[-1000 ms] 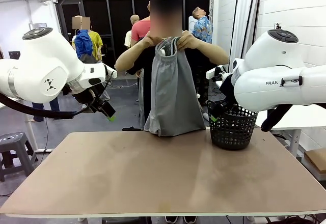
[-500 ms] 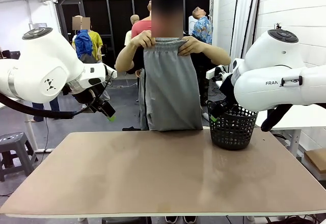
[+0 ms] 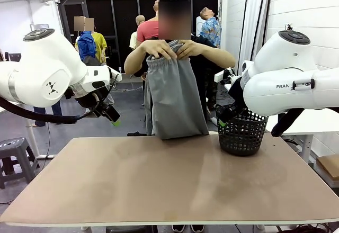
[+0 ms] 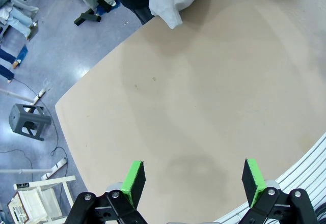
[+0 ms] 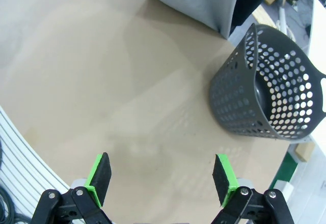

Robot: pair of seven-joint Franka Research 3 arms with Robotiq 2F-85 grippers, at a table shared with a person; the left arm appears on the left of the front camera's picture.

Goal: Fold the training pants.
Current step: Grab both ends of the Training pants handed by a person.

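Front view: one pair of training pants [image 3: 176,100], held up by a person's two hands [image 3: 159,48] just past the worktop's [image 3: 159,180] far edge. One black basket [image 3: 242,135] beside them. Left tool [image 4: 193,175], right tool [image 5: 162,175]: both spread wide.

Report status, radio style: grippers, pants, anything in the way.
Left gripper open, right gripper open, both empty. Training pants hanging from person's hands. Basket on table, right side.

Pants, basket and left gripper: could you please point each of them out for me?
pants [image 3: 175,98], front view, middle of the hanging grey cloth.
basket [image 3: 242,136], front view, its mesh wall.
left gripper [image 4: 193,172], left wrist view, midway between its open fingertips.
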